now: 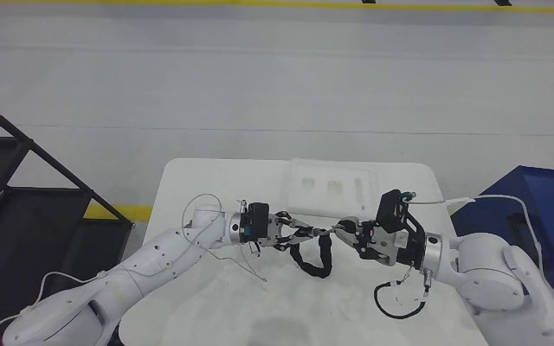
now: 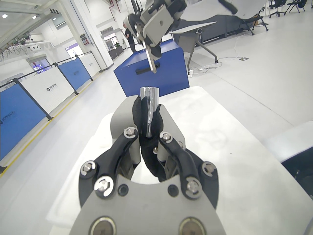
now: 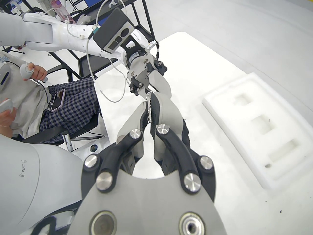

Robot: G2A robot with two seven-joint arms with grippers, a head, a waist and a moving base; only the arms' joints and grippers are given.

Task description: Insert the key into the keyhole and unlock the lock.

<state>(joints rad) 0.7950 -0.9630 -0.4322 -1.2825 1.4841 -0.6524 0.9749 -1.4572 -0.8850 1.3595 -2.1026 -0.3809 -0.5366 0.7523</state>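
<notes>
**Left wrist view: lock (image 2: 149,103) and key (image 2: 151,62) apart, blade off-axis**

At the left, the left tool (image 2: 148,113) is clamped on the lock, a chrome cylinder on a black cable (image 2: 150,165). It holds the lock in the air above the table (image 1: 286,311), free end pointing toward the other arm. Just to the right, the key's tip sits near that end face without touching it, and the blade tilts away from the cylinder's axis. The keyhole itself cannot be seen. At the right, the right tool (image 3: 149,108) pinches the key by its head, with the blade sticking out.

The step in hand looks like lining up before insertion. To do it well, the right arm would first swing the blade into line with the cylinder. It would then centre the tip and push straight along the axis while the left tool grips firmly. A skewed push would likely catch the tip on the rim or twist the key in its grip. Turning should wait until the blade is fully seated.
</notes>
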